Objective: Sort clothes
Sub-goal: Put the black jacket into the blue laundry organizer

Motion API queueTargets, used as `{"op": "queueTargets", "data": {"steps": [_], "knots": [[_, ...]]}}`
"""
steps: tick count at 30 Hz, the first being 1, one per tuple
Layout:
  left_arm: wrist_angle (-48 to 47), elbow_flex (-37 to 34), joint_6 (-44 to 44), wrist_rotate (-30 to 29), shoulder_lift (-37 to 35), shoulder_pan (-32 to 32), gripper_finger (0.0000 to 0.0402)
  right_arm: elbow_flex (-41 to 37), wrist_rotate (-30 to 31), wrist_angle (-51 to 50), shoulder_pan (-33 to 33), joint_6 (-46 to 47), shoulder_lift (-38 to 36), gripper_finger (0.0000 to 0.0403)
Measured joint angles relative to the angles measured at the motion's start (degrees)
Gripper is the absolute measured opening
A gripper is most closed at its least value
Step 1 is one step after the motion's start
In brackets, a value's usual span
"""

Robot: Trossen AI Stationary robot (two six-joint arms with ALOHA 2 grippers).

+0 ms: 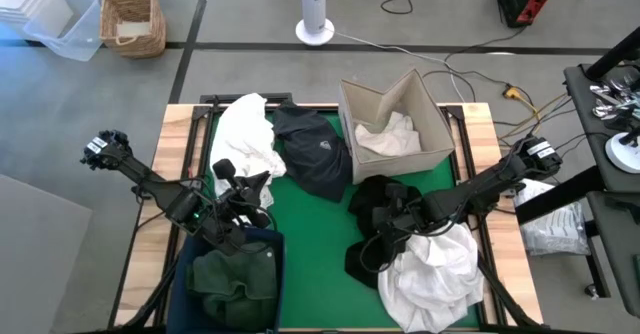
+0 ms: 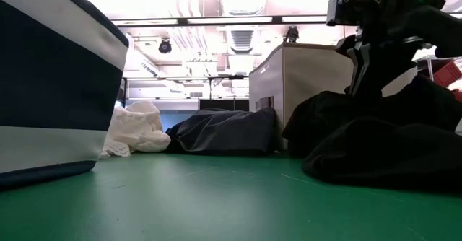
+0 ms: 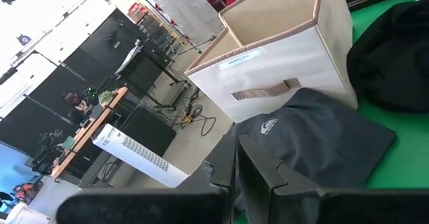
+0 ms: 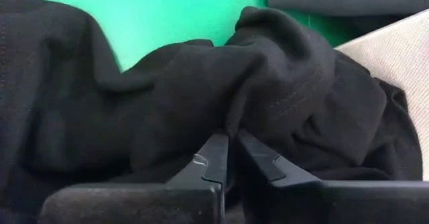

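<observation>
Right gripper pinches a fold of the black garment lying beside the cardboard box: the grasp step. Next, probably lift clear and carry to the navy bin. Left gripper hovers there, fingers closed, empty.

Navy bin at the table's near left corner cut by the high view's bottom edge; in the low view only one wall showing. White pile at the near right edge likewise cropped below. White cloth partly hidden inside the cardboard box. Fold of the black garment vanishing between the right gripper tips. Far-off person in the left wrist view too small to make out.
</observation>
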Motion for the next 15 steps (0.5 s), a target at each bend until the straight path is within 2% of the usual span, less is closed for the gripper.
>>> {"op": "queueTargets", "data": {"steps": [2,3,7,9,15], "knots": [[1.36,0.0,-0.01,1.95,0.0,0.0,0.0,-0.02,0.01,0.07,0.0,-0.28,-0.13,0.0013],[2.25,0.0,0.05,4.97,0.0,0.01,0.0,-0.02,0.02,0.18,0.0,-0.52,-0.33,0.0011],[6.81,-0.29,4.7,23.99,0.0,0.4,0.0,1.03,0.07,1.97,0.04,-2.98,-1.57,0.0009],[10.6,-0.98,7.91,29.74,0.0,0.48,0.0,1.64,0.08,3.3,0.04,-4.68,-2.62,0.0009],[22.43,-2.36,16.23,31.51,0.0,0.76,0.0,3.29,0.05,9.83,0.15,-12.33,-6.13,0.0009]]}}
